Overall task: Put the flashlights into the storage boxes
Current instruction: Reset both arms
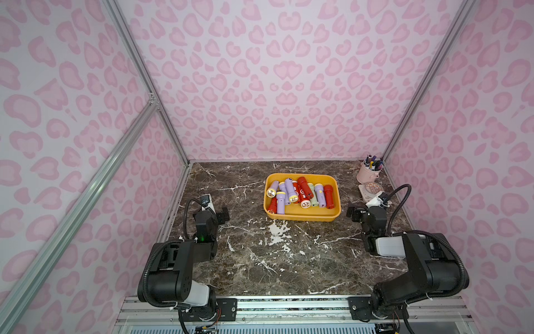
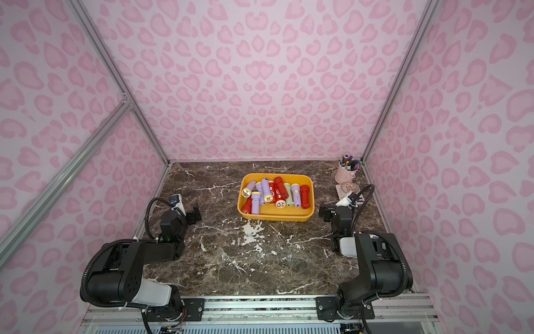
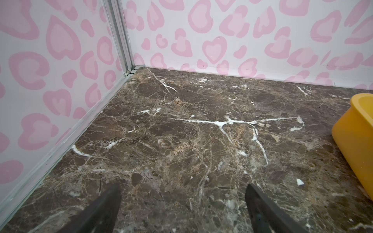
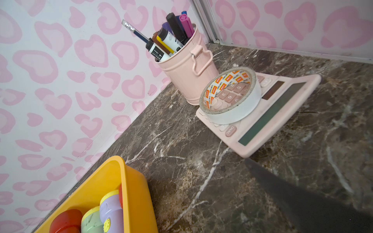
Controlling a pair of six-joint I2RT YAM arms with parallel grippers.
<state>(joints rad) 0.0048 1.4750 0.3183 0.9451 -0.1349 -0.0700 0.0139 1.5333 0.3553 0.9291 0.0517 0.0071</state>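
All the flashlights (image 1: 302,188) lie heaped inside the yellow-orange tray (image 1: 300,217), toward the back middle of the marble desk (image 1: 274,260). The left tool (image 3: 183,186) is open and empty, well left of the tray. The right tool (image 1: 354,211), also open and empty, is just right of it, near a tape roll (image 4: 238,114) lying on a pink calculator (image 4: 282,109).
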